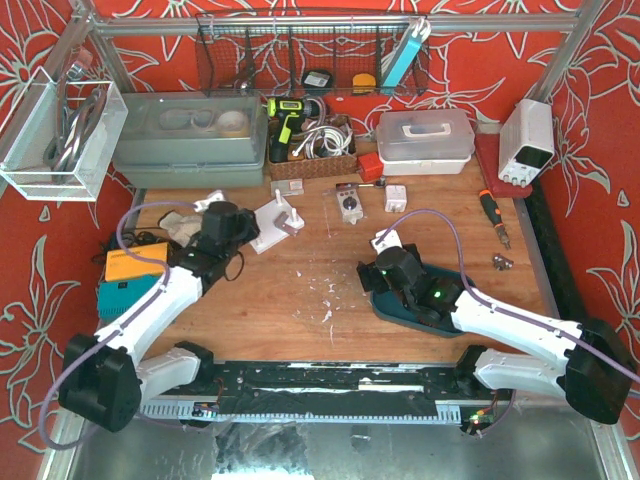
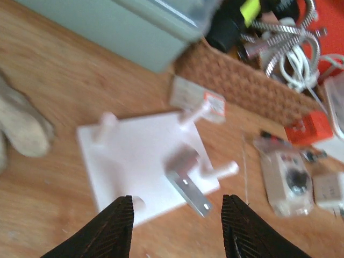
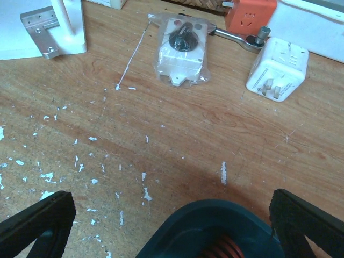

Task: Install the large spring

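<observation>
Both left gripper (image 2: pixel 177 217) and right gripper (image 3: pixel 173 217) spread, empty; spring (image 3: pixel 218 251) mostly cropped.

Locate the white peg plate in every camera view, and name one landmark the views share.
Top external: the white peg plate sits left of centre, in the upper half of the table.
Left wrist: centre of frame, blurred, just beyond the fingertips.
Right wrist: top left corner, cut off by the edge.
Shared landmark: the bagged white switch, to the plate's right in every view.
</observation>
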Robot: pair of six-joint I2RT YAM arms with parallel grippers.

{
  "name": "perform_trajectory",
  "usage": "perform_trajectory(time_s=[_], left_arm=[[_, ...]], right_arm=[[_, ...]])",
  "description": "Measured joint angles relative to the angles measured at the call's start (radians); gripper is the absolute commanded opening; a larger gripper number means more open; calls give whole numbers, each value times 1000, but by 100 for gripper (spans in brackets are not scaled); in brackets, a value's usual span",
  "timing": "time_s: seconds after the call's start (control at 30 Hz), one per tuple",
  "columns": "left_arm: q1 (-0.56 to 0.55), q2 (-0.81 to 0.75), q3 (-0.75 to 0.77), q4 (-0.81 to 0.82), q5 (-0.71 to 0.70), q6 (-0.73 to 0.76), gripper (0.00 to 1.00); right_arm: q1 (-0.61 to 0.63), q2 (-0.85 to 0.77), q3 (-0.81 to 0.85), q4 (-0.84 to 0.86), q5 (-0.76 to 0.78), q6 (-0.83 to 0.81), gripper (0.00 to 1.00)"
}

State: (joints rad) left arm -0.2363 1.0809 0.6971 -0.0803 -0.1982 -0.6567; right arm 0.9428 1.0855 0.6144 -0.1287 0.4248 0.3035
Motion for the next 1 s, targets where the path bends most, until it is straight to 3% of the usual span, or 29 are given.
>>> perform_trajectory(time_s=[0.13,0.37,0.7,1.0], left_arm=[[-150,58,13,-19,-51,-51,46],[-289,254,84,-36,-117,-174,53],[-328,549,230,-57,-138,-329,48],[-334,702,383,-105,-200,-344,48]], right_arm=[[0,-2,0,2,-3,0,99],[0,-28,0,6,5,0,99],[0,-55,-10,11,38,0,99],[0,-72,-13,11,47,0,99]])
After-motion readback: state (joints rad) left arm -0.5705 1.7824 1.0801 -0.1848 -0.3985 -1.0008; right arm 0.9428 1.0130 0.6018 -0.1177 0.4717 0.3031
